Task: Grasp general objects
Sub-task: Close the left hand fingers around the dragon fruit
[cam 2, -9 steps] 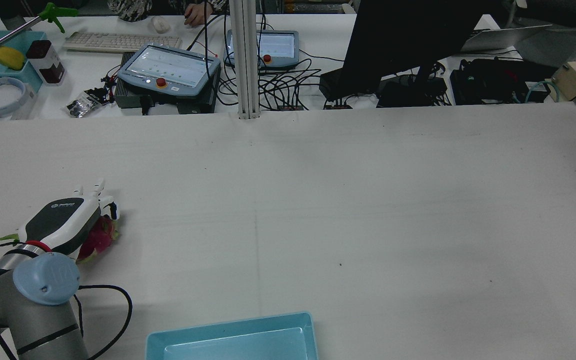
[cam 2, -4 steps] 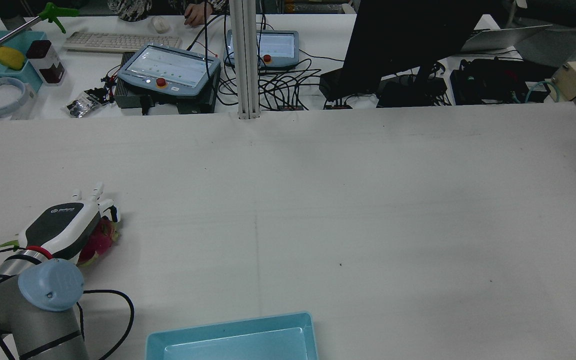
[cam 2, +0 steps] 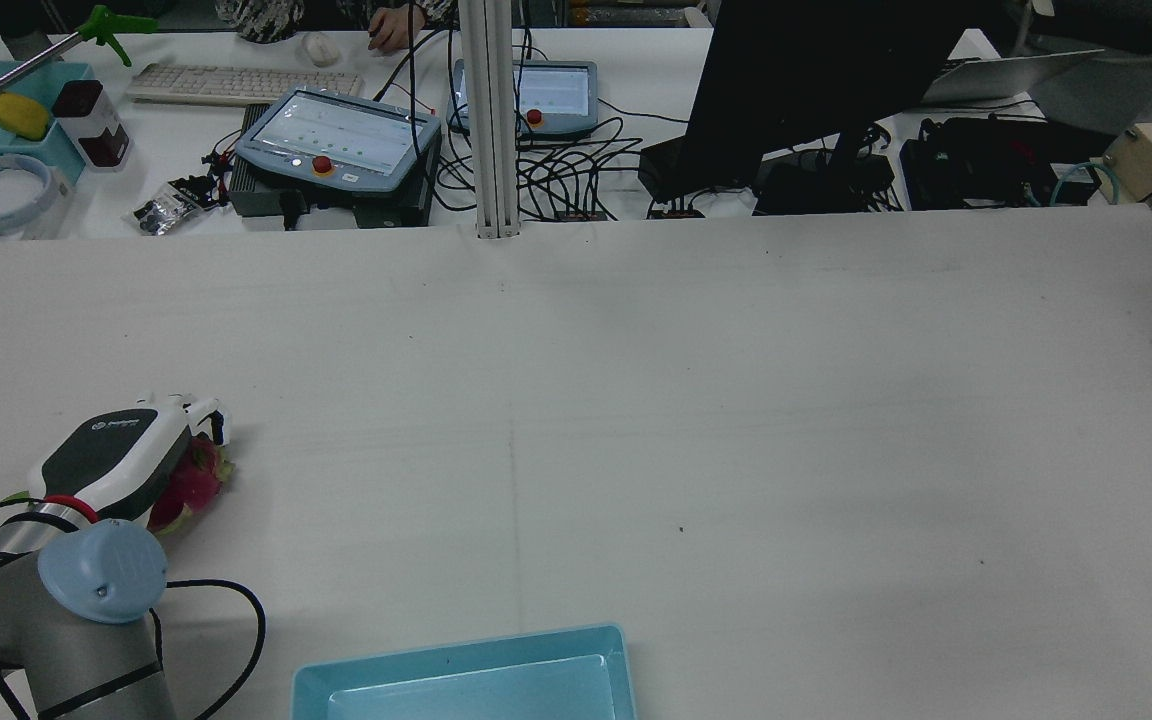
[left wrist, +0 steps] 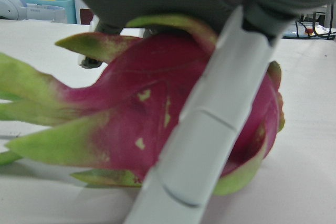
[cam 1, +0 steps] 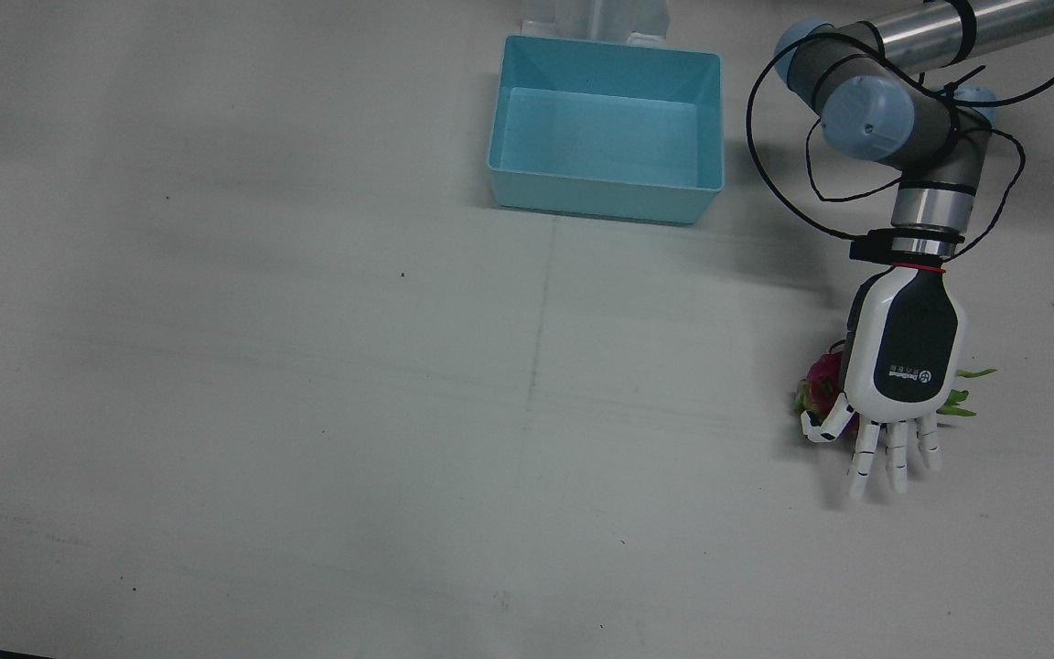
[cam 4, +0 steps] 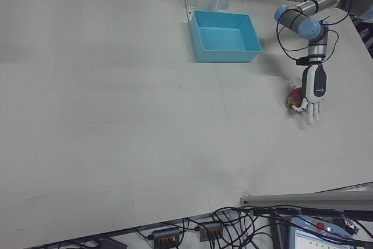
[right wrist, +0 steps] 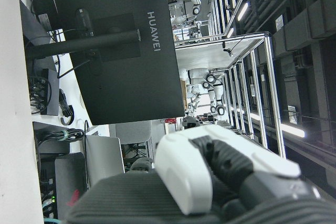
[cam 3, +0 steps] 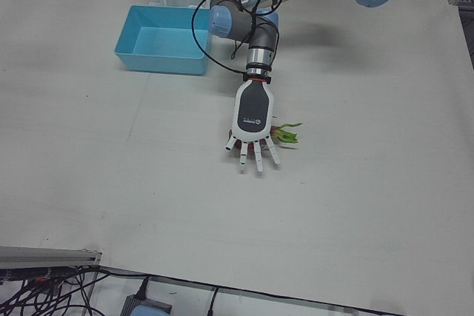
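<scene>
Dragon fruit (cam 1: 822, 377) lies under the spread left hand (cam 1: 898, 366).

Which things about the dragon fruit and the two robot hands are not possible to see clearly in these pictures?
- Dragon fruit: front view, mostly hidden under the left robot hand.
- Grip contact: left hand view, one finger crosses the fruit; the others are mostly hidden behind it.
- Right robot hand: right hand view, only part shows; its fingers are cut off.

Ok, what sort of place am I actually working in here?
Most likely a robotics lab teleoperation station: teach pendants and tangled cables beyond the white table, with more robot arms in the background racks.
</scene>
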Robot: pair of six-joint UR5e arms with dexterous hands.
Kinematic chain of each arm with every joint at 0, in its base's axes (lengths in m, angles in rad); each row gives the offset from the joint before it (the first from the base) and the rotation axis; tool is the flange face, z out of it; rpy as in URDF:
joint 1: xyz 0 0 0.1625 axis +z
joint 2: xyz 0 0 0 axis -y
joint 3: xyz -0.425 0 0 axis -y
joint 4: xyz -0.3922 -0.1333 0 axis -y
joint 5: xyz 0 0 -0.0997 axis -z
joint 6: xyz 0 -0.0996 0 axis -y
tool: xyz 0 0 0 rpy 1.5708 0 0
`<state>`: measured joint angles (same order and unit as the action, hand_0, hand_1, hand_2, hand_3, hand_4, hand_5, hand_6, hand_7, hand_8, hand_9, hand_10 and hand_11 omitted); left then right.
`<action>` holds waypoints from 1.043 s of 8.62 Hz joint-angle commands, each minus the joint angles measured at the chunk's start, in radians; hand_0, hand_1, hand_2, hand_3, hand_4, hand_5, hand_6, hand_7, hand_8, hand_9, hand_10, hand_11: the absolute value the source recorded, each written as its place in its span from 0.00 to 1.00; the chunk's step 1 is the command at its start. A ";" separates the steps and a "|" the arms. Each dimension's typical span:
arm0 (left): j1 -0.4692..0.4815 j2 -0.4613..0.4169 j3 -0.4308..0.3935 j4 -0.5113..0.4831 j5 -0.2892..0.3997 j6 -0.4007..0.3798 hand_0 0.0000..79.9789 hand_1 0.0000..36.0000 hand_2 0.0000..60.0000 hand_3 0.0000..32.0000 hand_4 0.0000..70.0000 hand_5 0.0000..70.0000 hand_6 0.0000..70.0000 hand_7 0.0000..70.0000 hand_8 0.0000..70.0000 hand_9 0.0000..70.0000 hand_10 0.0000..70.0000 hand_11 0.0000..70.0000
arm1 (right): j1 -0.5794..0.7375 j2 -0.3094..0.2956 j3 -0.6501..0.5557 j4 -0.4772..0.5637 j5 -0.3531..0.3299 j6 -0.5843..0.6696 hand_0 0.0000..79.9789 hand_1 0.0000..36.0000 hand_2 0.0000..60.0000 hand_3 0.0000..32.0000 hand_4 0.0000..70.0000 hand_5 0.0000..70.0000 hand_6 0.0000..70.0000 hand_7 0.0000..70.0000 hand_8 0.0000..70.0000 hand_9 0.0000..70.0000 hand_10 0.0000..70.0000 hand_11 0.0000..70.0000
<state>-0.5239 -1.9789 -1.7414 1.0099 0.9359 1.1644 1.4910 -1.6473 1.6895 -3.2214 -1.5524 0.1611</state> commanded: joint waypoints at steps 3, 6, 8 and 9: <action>-0.005 0.000 0.002 0.012 -0.002 0.001 1.00 1.00 0.46 0.00 0.57 1.00 0.74 1.00 0.53 0.73 0.51 0.76 | 0.000 0.001 0.001 -0.002 0.000 0.000 0.00 0.00 0.00 0.00 0.00 0.00 0.00 0.00 0.00 0.00 0.00 0.00; -0.007 -0.008 -0.053 0.047 -0.011 -0.006 1.00 1.00 0.64 0.00 0.98 1.00 1.00 1.00 0.89 1.00 0.83 1.00 | 0.000 0.000 0.001 -0.002 -0.002 0.000 0.00 0.00 0.00 0.00 0.00 0.00 0.00 0.00 0.00 0.00 0.00 0.00; -0.036 -0.041 -0.099 -0.070 0.150 0.000 1.00 1.00 1.00 0.00 1.00 1.00 1.00 1.00 0.99 1.00 0.93 1.00 | 0.000 0.000 0.001 -0.002 -0.002 0.000 0.00 0.00 0.00 0.00 0.00 0.00 0.00 0.00 0.00 0.00 0.00 0.00; -0.117 -0.069 -0.084 -0.161 0.329 0.004 1.00 1.00 1.00 0.00 0.97 1.00 1.00 1.00 0.99 1.00 0.95 1.00 | 0.000 0.000 0.001 -0.002 0.000 0.000 0.00 0.00 0.00 0.00 0.00 0.00 0.00 0.00 0.00 0.00 0.00 0.00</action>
<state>-0.5418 -1.9997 -1.8200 0.9983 0.9922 1.1614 1.4910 -1.6474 1.6904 -3.2229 -1.5539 0.1611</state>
